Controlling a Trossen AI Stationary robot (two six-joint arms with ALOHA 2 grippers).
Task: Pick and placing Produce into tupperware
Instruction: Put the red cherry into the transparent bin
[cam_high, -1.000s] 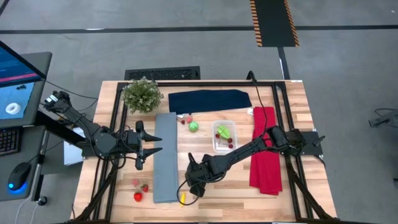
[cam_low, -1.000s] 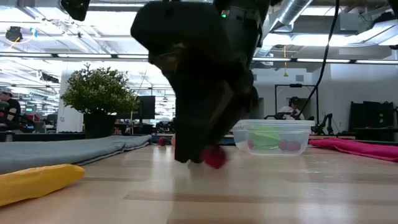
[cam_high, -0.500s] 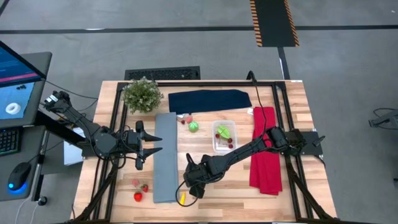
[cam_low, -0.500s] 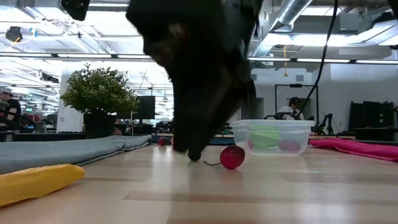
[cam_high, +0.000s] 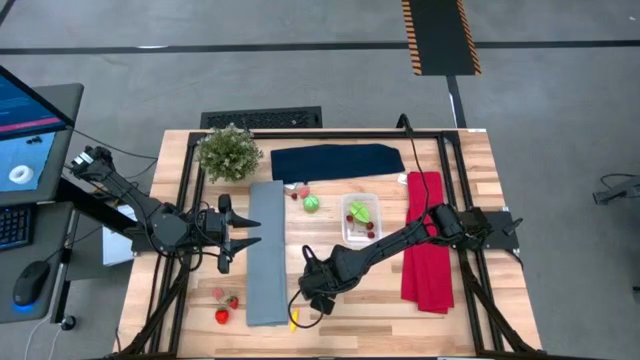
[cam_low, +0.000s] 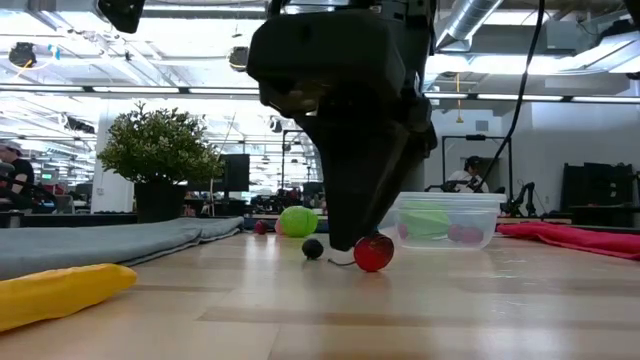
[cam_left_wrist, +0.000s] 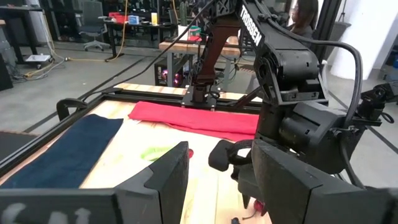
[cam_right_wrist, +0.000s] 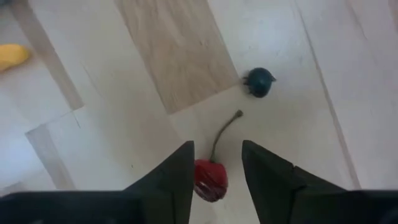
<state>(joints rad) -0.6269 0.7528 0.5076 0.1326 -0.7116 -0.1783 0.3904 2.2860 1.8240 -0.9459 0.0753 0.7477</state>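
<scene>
- A red cherry (cam_right_wrist: 210, 179) with a thin stem lies on the wooden table (cam_high: 470, 315), near the front and about mid-width.
- The right gripper (cam_right_wrist: 216, 171) points down over it, one dark finger on each side; the fingers stand apart and whether they touch the fruit cannot be told.
- In the low view the cherry (cam_low: 373, 252) rests on the wood under that gripper (cam_low: 350, 240).
- A small dark ball (cam_right_wrist: 259, 82) lies on the table just beyond the cherry, apart from it.
- A yellow piece (cam_low: 60, 292) lies near the front edge, beside the grey cloth (cam_high: 265, 250).
- The tub (cam_high: 346, 235) sits right of centre, clear-walled, holding a lime-green piece (cam_high: 360, 211) and small dark red pieces.
- A green ball (cam_high: 312, 204) and a small red piece (cam_high: 294, 195) lie left of the tub, near the navy cloth (cam_high: 337, 161) along the back.
- Two red strawberries (cam_high: 226, 308) lie at the front left, left of the grey cloth.
- A red cloth (cam_high: 428, 240) lies along the right side, under the right arm.
- A potted plant (cam_high: 229, 152) stands at the back left corner.
- The left gripper (cam_high: 256, 231) waits above the left edge of the grey cloth, fingers apart, holding nothing.
- A person (cam_low: 466, 176) sits far off in the room behind the table.
</scene>
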